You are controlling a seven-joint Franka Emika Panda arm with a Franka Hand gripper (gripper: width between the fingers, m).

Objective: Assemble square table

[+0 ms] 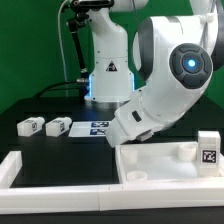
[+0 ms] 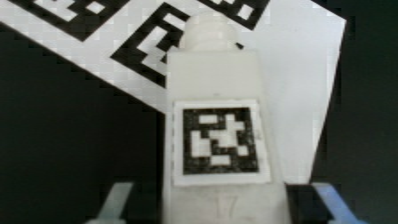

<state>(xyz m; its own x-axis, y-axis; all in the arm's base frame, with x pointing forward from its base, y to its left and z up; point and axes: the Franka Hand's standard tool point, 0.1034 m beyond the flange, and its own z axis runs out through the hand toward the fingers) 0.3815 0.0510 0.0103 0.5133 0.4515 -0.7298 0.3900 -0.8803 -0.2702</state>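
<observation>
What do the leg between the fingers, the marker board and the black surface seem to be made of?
Leg: probably moulded plastic, white and matt; even colour, rounded edges. Its tag looks printed.
Marker board: a thin stiff white sheet, card or plastic, hard to tell; flat, with crisp black print.
Black surface: matt, no glare; material left open.

Glossy white, rounded arm with grey joint seams, a blue-glowing round cap and a black cable.
</observation>
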